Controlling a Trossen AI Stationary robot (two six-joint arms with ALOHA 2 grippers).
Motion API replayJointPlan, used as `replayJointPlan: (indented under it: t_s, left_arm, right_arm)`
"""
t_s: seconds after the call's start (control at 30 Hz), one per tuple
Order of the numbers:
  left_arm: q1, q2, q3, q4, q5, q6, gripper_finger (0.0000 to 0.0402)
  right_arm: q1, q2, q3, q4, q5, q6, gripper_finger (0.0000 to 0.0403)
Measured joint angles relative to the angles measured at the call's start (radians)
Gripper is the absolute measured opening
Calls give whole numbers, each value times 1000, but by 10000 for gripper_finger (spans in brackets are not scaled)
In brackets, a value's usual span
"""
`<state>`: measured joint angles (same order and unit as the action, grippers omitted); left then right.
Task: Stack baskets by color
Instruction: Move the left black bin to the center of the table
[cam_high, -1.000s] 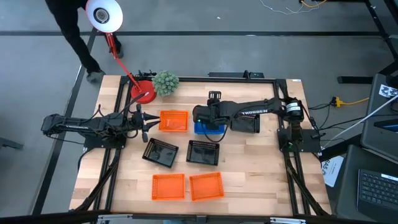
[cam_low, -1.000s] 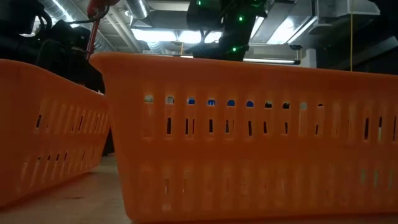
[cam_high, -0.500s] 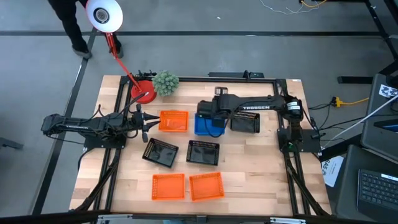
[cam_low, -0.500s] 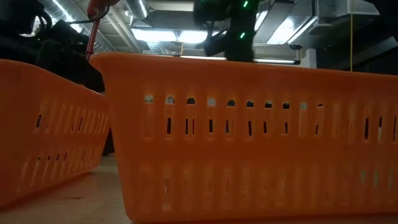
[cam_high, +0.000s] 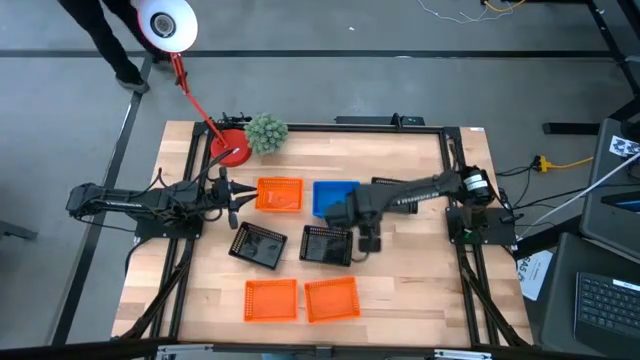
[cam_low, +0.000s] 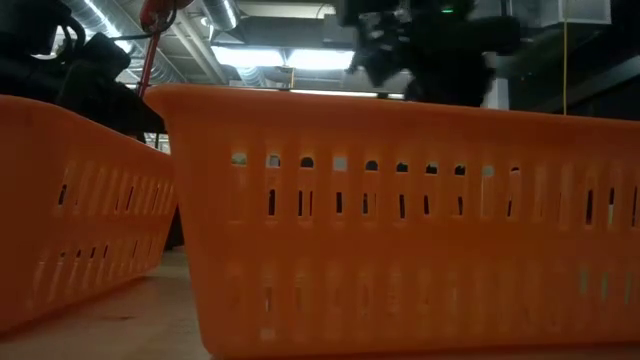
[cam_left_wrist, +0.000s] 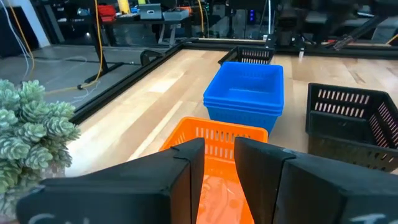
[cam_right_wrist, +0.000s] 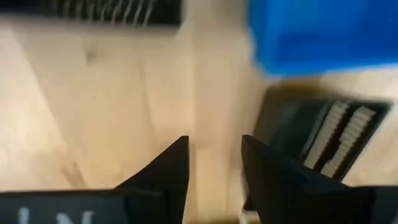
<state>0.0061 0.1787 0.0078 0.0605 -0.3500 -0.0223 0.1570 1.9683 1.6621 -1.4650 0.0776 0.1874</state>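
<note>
A stack of blue baskets (cam_high: 335, 197) stands mid-table, with an orange basket (cam_high: 279, 194) to its left. Two black baskets (cam_high: 258, 244) (cam_high: 327, 245) lie nearer, and a third black basket (cam_high: 398, 192) shows partly under my right arm. Two more orange baskets (cam_high: 271, 299) (cam_high: 332, 298) rest on their bottoms by the near edge. My right gripper (cam_high: 364, 238) (cam_right_wrist: 214, 162) is open and points down over bare wood, just right of the middle black basket (cam_right_wrist: 323, 140). My left gripper (cam_high: 232, 205) (cam_left_wrist: 219, 155) waits open at the left, level, facing the orange basket (cam_left_wrist: 214, 140).
A fuzzy green plant (cam_high: 266, 132) and a red lamp base (cam_high: 230, 150) stand at the far left corner. Dark frame rails run along the table's edges. Bare wood lies right of my right gripper. In the low view the near orange baskets (cam_low: 400, 220) block most of the table.
My right gripper has swung away from above the blue stack toward the table's near edge and has tipped over so that it points down. The blue stack stays where it was, now uncovered.
</note>
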Motion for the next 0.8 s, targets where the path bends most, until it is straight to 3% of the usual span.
replayJointPlan:
  t_s: [0.13,0.27,0.37,0.5,0.6,0.8]
  left_arm:
    - [0,0,0,0,0,-54,80]
    - [0,0,0,8,2,-79,80]
    - [0,1,0,102,3,-80,80]
    - [0,18,60,176,90,-24,80]
    - [-6,107,146,129,122,-28,80]
    - [-89,403,407,-197,226,-40,80]
  right_arm:
    - [77,-38,-120,-49,-16,74,147]
    - [153,-170,-313,7,-12,207,147]
    - [210,-307,-463,143,-30,327,147]
    - [274,-475,-641,420,-26,439,147]
    - [315,-567,-748,613,-28,500,147]
    - [380,-648,-873,826,-28,591,147]
